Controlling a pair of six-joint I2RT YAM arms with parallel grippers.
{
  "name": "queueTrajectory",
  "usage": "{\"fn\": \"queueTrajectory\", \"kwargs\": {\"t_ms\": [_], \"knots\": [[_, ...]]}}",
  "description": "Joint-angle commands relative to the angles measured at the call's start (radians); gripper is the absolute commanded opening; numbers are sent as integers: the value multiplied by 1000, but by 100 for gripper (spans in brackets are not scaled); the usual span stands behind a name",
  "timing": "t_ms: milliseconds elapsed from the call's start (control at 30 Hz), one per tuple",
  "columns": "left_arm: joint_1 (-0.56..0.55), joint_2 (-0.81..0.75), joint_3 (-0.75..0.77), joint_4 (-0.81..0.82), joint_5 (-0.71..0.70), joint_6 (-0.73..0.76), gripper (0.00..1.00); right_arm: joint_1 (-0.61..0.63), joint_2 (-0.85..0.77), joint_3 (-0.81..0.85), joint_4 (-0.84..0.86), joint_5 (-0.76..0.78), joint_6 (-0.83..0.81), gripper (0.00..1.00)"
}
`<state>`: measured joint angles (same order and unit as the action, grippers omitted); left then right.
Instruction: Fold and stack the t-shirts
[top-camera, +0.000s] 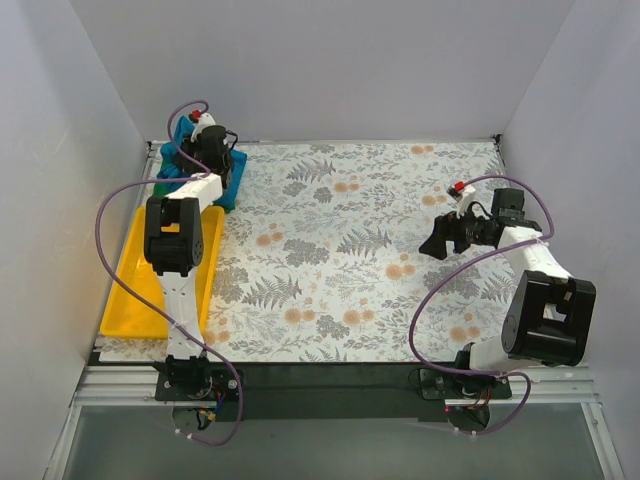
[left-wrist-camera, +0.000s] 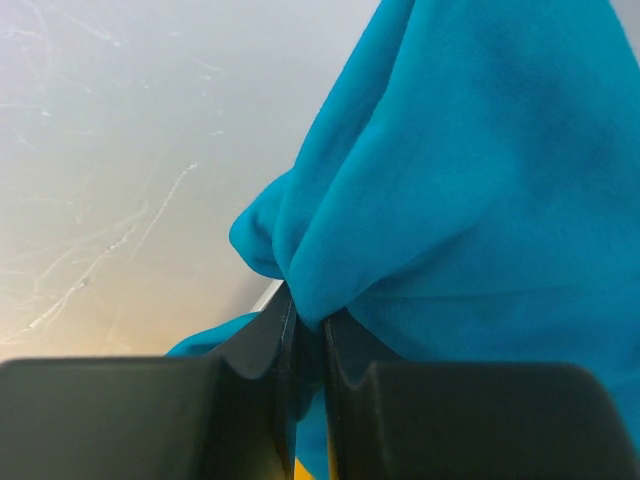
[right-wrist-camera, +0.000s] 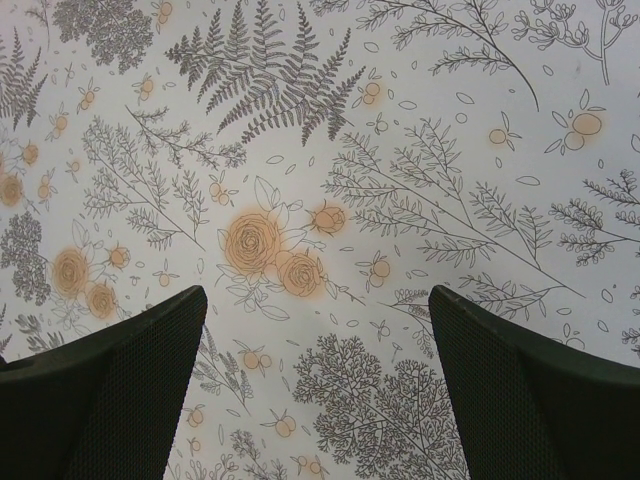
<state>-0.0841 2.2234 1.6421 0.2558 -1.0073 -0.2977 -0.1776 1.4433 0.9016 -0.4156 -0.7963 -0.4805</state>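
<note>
The teal-blue t-shirt (top-camera: 232, 172) is bunched at the far left corner of the table, at the far end of the yellow tray. My left gripper (top-camera: 205, 150) is shut on a fold of it; in the left wrist view the teal cloth (left-wrist-camera: 470, 180) hangs pinched between the black fingers (left-wrist-camera: 250, 345). A sliver of the bright green t-shirt (top-camera: 165, 187) shows beside the left arm, mostly hidden. My right gripper (top-camera: 440, 240) is open and empty above the floral cloth at the right; its wrist view shows only the pattern between the fingertips (right-wrist-camera: 160, 330).
The yellow plastic tray (top-camera: 135, 290) lies along the left edge of the table. A floral tablecloth (top-camera: 340, 250) covers the table. White walls enclose the left, back and right sides.
</note>
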Motion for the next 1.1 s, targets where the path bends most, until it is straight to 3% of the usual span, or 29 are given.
{"fn": "queueTrajectory", "kwargs": {"t_ms": [0,667,733,767,867,933,1067], "knots": [[7,11,48,-12,1,-35,0,-7,9,25,-8,-34,-20,98],[61,81,107,-56,16,-81,0,-23,26,26,-20,-44,-26,98],[66,85,131,-58,25,-77,23,-31,26,25,-18,-44,-26,98],[66,81,137,-58,24,-77,48,-33,26,23,-20,-46,-26,98],[66,61,179,-58,19,-77,71,-34,28,23,-22,-50,-27,98],[66,44,193,-58,16,-73,83,-36,28,25,-23,-50,-26,98],[67,-52,197,-70,-22,-113,85,-39,22,23,-26,-53,-27,98]]}}
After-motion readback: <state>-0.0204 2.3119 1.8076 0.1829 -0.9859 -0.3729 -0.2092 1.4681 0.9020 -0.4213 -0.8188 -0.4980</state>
